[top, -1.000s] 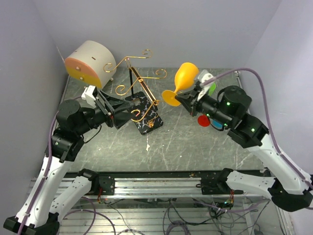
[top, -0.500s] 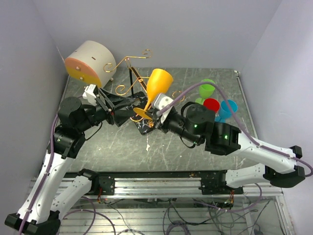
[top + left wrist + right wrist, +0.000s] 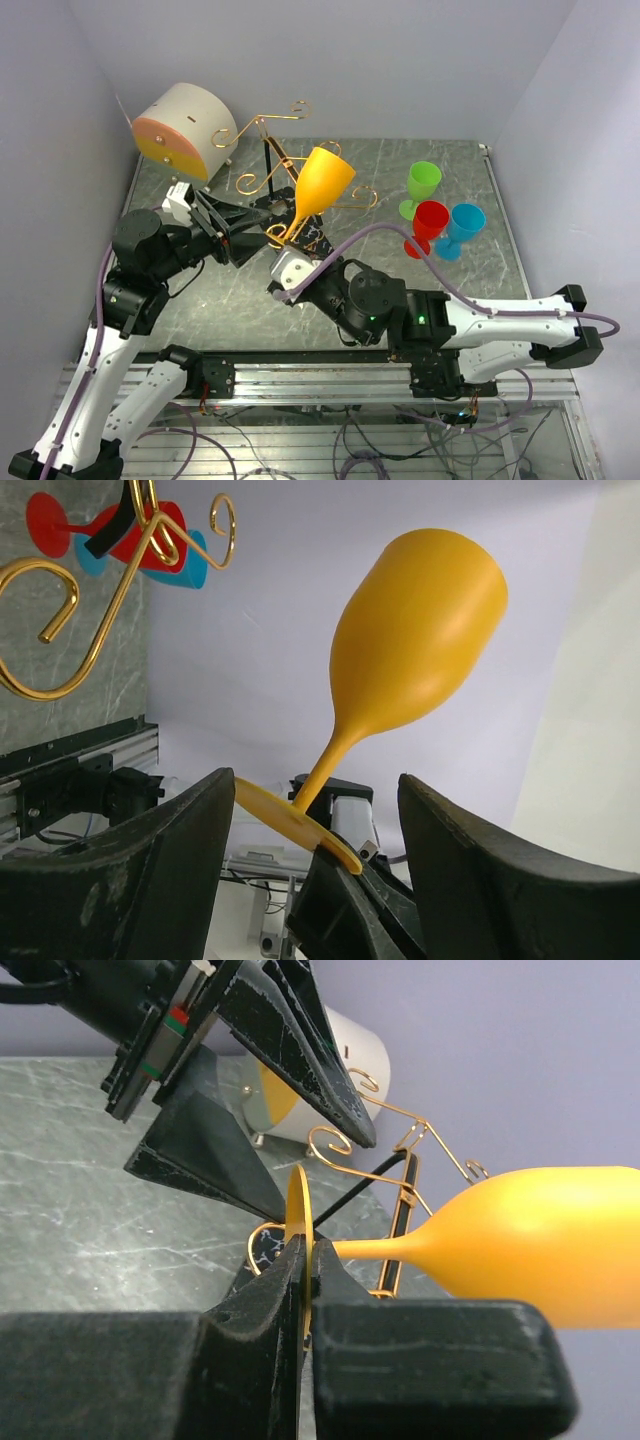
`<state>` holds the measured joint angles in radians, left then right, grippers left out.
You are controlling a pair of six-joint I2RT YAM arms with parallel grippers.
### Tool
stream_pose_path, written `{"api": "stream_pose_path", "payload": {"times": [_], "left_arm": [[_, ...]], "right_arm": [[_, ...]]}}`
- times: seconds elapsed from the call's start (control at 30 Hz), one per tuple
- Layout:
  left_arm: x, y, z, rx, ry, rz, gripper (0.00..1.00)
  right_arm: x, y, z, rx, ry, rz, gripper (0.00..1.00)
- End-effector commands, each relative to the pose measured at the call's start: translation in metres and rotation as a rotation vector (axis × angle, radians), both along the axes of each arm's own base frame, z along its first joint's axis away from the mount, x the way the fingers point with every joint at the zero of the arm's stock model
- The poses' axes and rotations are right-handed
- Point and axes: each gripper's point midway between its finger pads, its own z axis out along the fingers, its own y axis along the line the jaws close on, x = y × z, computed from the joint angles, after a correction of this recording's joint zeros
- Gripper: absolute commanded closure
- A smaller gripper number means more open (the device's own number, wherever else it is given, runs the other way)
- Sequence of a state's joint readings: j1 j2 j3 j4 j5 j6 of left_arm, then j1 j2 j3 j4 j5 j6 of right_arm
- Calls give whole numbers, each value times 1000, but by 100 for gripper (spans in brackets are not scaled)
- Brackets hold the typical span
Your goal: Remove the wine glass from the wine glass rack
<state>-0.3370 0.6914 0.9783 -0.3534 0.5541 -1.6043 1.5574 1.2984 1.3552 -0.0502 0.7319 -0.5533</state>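
The yellow wine glass [image 3: 322, 182] is tilted, bowl up, in front of the gold wire rack [image 3: 268, 150]. The rack's black marble base [image 3: 314, 240] is mostly hidden. My right gripper [image 3: 284, 242] is shut on the glass's foot disc [image 3: 299, 1222], and the bowl [image 3: 545, 1242] points right. My left gripper [image 3: 262, 236] is open. Its fingers [image 3: 150, 880] stand either side of the foot [image 3: 285, 820] without touching it. I cannot tell whether the glass touches the rack's arms. The rack's gold scrolls [image 3: 60, 630] show at the upper left of the left wrist view.
The round beige-and-orange drawer box [image 3: 180, 128] stands at the back left. Green [image 3: 422, 185], red [image 3: 428, 222] and blue [image 3: 462, 226] glasses stand together at the right. The right arm lies across the front of the table.
My right arm has swung from the right side to the left, carrying the yellow glass to the rack and between the left gripper's open fingers. The left arm has barely moved.
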Motion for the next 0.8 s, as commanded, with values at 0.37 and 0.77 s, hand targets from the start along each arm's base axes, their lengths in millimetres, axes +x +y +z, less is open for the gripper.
{"api": "stream_pose_path", "payload": {"times": [0.37, 0.77], "left_arm": [[-27, -3, 19, -20, -52, -95, 25], [-24, -5, 10, -3, -36, -96, 27]], "right_arm": [[12, -12, -12, -71, -169, -143, 100], [-15, -5, -5, -51, -258, -46, 100]]}}
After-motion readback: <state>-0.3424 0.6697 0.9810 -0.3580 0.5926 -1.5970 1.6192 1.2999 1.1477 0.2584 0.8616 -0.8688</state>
